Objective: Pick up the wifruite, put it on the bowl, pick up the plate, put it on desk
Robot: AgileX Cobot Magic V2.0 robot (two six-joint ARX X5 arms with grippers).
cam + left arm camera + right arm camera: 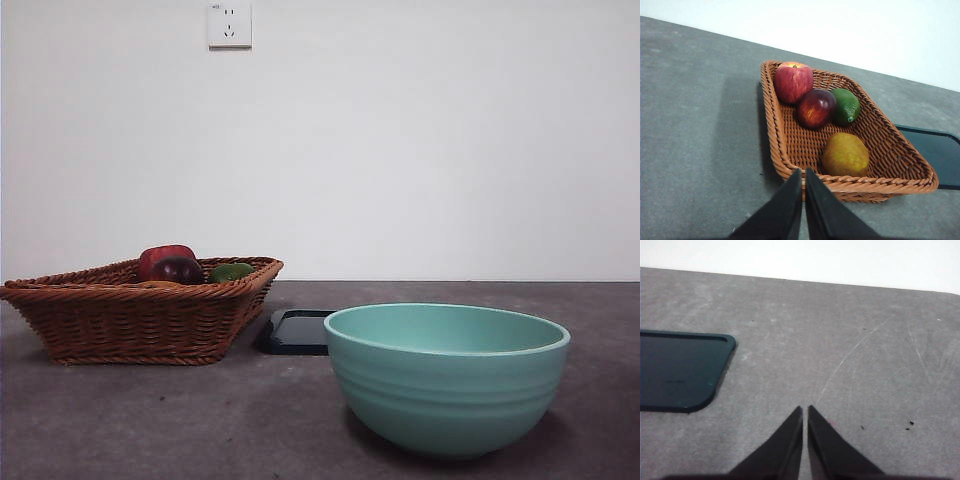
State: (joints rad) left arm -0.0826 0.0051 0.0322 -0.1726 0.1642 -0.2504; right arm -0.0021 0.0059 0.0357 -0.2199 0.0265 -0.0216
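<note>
The wifruite [845,154], a small brownish-orange oval fruit, lies in the wicker basket [775,135] at the end nearest my left gripper [803,172], which is shut and empty just outside the basket's rim. In the front view the top of the wifruite just shows over the basket's rim. The mint-teal bowl [447,378] stands empty at the front right of the desk [150,420]. A dark flat plate [295,331] lies behind the bowl, beside the basket; it also shows in the right wrist view [680,370]. My right gripper [804,410] is shut and empty above bare desk.
In the basket also lie a red apple [793,82], a dark purple fruit [816,108] and a green fruit [846,106]. A white wall with a socket [229,24] stands behind the desk.
</note>
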